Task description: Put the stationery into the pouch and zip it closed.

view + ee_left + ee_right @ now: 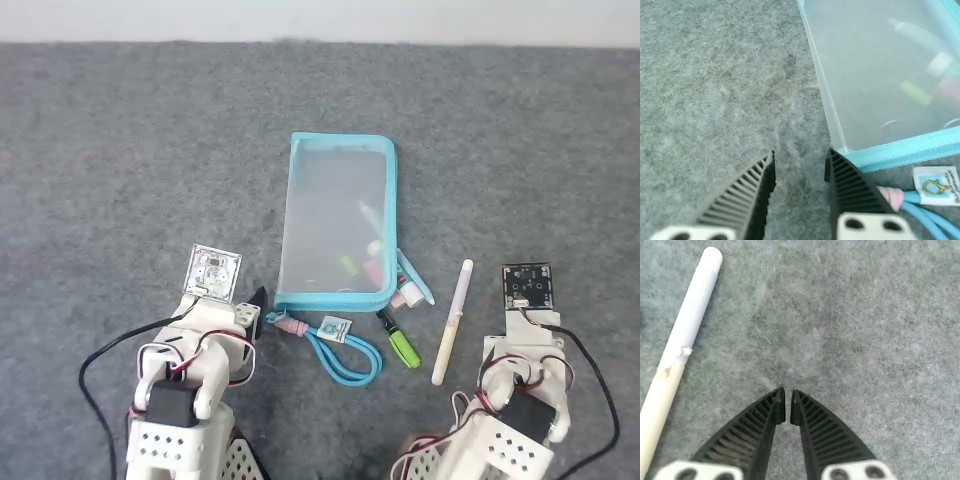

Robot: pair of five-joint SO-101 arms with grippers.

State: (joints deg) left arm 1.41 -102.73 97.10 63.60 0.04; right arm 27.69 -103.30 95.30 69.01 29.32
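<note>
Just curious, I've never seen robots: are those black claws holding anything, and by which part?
Nothing is held. The left gripper is open beside the translucent blue-edged pouch; the right gripper is shut on nothing, near the white-and-cream pen.

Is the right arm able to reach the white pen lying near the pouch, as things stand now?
Probably yes. The white pen lies bare on the grey mat, close beside the right gripper, with nothing between them. The jaws are shut, so they would need to open first.
</note>
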